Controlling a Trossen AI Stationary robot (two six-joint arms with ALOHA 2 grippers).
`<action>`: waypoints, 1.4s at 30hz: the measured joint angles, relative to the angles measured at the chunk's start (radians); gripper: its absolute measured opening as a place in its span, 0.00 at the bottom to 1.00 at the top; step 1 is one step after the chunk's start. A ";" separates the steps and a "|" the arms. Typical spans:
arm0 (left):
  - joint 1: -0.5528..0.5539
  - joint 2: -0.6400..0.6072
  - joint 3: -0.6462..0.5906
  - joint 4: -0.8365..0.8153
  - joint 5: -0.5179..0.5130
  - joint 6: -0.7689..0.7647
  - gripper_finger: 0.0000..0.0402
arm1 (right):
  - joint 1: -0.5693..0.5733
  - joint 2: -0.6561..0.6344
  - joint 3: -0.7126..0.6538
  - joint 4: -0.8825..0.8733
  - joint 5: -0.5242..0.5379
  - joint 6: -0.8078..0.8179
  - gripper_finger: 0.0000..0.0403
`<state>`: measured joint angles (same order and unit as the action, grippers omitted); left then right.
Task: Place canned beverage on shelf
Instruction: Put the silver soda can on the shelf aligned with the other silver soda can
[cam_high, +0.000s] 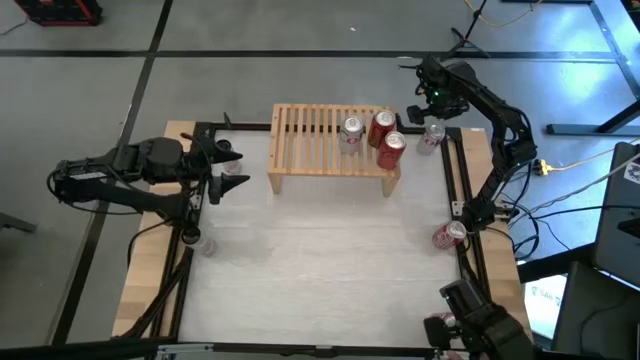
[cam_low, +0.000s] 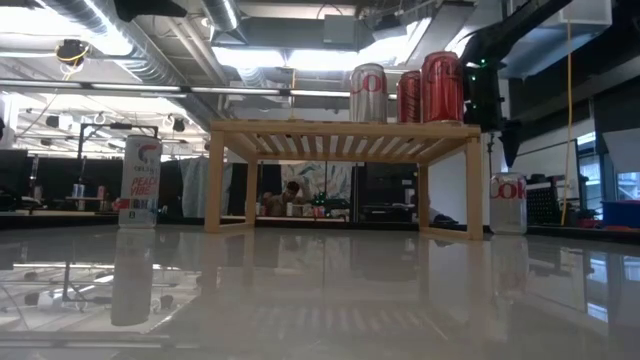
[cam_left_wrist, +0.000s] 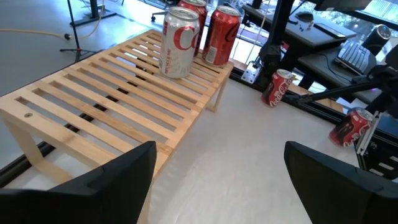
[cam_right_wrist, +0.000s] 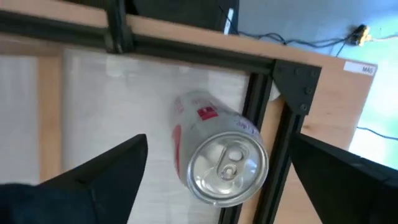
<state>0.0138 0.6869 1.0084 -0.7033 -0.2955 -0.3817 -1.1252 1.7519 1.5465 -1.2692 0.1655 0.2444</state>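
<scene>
**Over the table: three cans up, right gripper above a fourth**

At the table's left edge, the left gripper (cam_high: 222, 170) is held idle, fingers spread wide with nothing between them, beside a tall white can (cam_low: 140, 181). Across the middle, the shelf (cam_high: 310, 150) is seen carrying a silver can (cam_high: 351, 132) and two red cans (cam_high: 387, 140) at its right end. Further right, the right gripper (cam_high: 432, 108) is poised, fingers parted, above a silver Coke can (cam_right_wrist: 217, 149) standing on the table just beside the shelf's right leg.

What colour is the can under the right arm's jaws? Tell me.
Silver with red markings: the can stands on the table, not yet shelved. The right wrist view shows it best.
</scene>
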 joint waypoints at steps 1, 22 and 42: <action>0.000 0.000 0.000 0.000 0.001 0.000 0.87 | 0.000 0.001 -0.008 0.004 0.001 -0.003 0.91; 0.000 0.000 0.000 0.000 0.001 0.000 0.87 | 0.030 0.001 -0.070 0.021 0.040 -0.093 0.80; 0.000 0.000 0.000 0.000 0.001 0.001 0.87 | 0.033 0.031 -0.069 -0.055 -0.112 -0.122 0.80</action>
<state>0.0137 0.6872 1.0084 -0.7033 -0.2947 -0.3809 -1.0922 1.7824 1.4773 -1.3239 0.0538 0.1228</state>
